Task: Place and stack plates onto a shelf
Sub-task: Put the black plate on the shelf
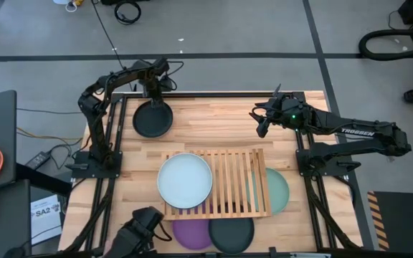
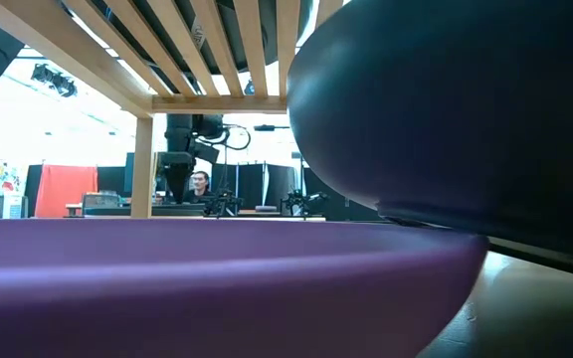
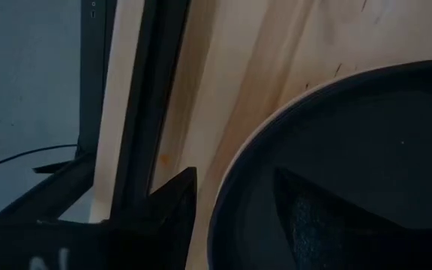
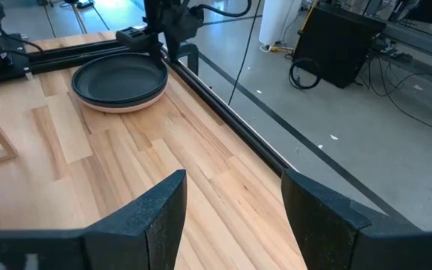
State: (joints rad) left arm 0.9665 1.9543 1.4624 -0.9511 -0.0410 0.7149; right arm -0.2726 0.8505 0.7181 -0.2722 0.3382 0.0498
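Note:
A black plate sits on a salmon pink plate at the table's far left. My left gripper is open at its far rim, one finger outside and one above the inside. The wooden shelf stands mid-table, and a pale blue-white plate lies on its left half. A mint green plate lies under its right end. Purple and dark teal plates lie at its near side. My right gripper hovers open over the far right.
Black arm frames run along the table's left and right sides, and a black rail edges the far side. Bare wood lies between the black plate and my right gripper. A person sits in the room beyond.

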